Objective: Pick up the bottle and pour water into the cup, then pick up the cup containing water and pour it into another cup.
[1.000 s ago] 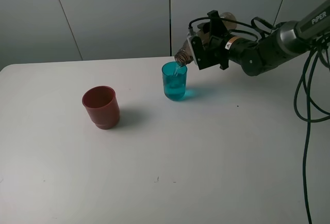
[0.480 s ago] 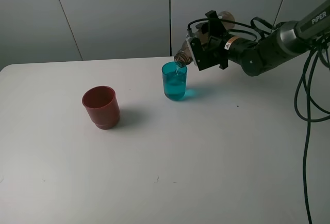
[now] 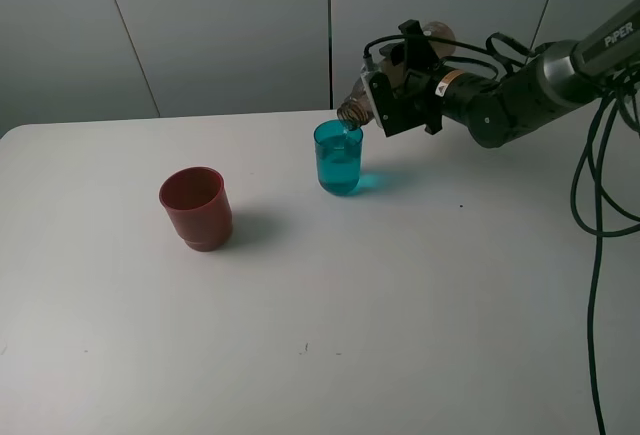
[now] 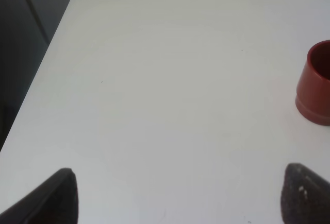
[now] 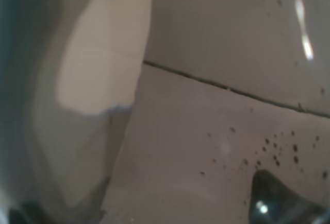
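two cups stand upright and well apart on the white worktop (image 3: pixel 400 285). the teal cup (image 3: pixel 339 160) is near the far edge, about the middle. the red cup (image 3: pixel 197 207) is nearer the camera and off to the left of it.

the right gripper (image 3: pixel 398 95) reaches in from the right, above the worktop. it is clamped on the bottle (image 3: pixel 352 109), its jaws tight on the body. the bottle is tipped over well past level, its base up and to the right behind the gripper. its open neck points down and left, with the mouth just over the teal cup's right rim. the mouth is at or just above that rim, and i cannot tell which. whether water is running from the neck is too small to tell. the teal cup throws a blue-green glow on the worktop to its right.

in the right wrist view the bottle (image 5: pixel 206 105) fills nearly the whole picture as a blurred smoky wall speckled with dark droplets.

the left gripper (image 4: pixel 180 198) hangs over a bare part of the worktop with its jaws wide apart and nothing between them. only the dark fingertips (image 4: pixel 59 195) show, at the two near corners of the left wrist view. the red cup (image 4: pixel 315 87) sits at the edge of that view, well clear of the fingertips.

black cables (image 3: pixel 600 205) hang down beside the right arm.
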Robot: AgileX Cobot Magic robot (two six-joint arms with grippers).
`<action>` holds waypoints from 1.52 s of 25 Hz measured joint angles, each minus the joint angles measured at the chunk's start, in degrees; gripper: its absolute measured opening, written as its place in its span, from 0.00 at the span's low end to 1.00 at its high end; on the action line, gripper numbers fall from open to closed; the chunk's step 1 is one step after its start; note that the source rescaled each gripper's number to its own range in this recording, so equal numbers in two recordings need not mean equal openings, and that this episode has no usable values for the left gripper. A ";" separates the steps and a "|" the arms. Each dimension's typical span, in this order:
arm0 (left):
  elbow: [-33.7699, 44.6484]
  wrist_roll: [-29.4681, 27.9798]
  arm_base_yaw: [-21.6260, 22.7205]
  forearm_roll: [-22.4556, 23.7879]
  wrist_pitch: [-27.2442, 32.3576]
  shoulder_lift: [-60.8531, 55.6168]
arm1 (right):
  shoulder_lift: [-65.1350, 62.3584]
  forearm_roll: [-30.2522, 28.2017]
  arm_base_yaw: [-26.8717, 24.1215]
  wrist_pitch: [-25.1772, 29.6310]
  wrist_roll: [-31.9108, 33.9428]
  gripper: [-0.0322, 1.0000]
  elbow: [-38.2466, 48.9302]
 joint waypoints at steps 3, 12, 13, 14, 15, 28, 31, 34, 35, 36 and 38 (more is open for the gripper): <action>0.00 0.10 0.00 0.00 0.00 0.00 | -0.11 0.00 0.00 0.56 2.26 0.07 0.00; 0.00 0.10 0.00 0.00 0.00 0.00 | -3.55 -2.85 0.00 5.25 13.71 0.07 0.00; 0.00 0.10 0.00 0.00 0.00 0.00 | -3.96 -4.01 0.00 6.02 15.43 0.07 0.14; 0.00 0.10 0.00 0.00 0.00 0.00 | -4.37 -4.79 0.00 6.47 17.06 0.07 0.50; 0.00 0.10 0.00 0.00 0.00 0.00 | -4.81 -5.58 0.00 6.68 19.24 0.07 0.88; 0.00 0.10 0.00 0.00 0.00 0.00 | -11.58 -6.40 -0.40 12.78 73.21 0.07 2.66; 0.00 0.10 0.00 0.00 0.00 0.00 | -11.68 -7.53 -1.73 13.42 87.47 0.07 2.66; 0.00 0.10 0.00 0.00 0.00 0.00 | -11.68 -9.70 -3.67 13.51 97.63 0.07 3.29; 0.00 0.10 0.00 0.00 0.00 0.00 | -11.68 -10.48 -4.47 12.91 100.31 0.07 3.94; 0.00 0.10 0.00 0.00 0.00 0.00 | -11.68 -10.81 -5.18 11.71 102.05 0.07 4.76; 0.00 0.10 0.00 0.00 0.00 0.00 | -11.68 -11.59 -7.05 9.11 104.13 0.07 7.27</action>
